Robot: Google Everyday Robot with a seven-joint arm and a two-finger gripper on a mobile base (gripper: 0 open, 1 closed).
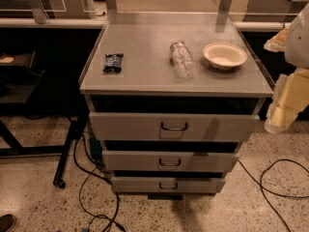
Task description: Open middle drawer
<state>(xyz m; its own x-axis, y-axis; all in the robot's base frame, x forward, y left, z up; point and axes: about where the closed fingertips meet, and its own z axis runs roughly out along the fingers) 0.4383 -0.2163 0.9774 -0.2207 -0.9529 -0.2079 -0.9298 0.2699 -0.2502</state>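
A light-grey metal cabinet (pixel 120 81) stands in the middle of the camera view with three drawers stacked in its front. The middle drawer (pixel 140 161) has a flat front with a small dark loop handle (pixel 170 162) at its centre, and a dark gap shows above it. The taller top drawer (pixel 125 126) lies above it and the slim bottom drawer (pixel 140 184) below. My arm comes in at the right edge, and the gripper (pixel 276 121) hangs beside the cabinet's right side higher than the cabinet top, apart from every handle.
On the cabinet top lie a dark snack packet (pixel 113 62), a clear plastic bottle (pixel 182 59) on its side and a white bowl (pixel 224 55). Black cables (pixel 270 187) run over the speckled floor on both sides. A black table leg (pixel 67 149) stands to the left.
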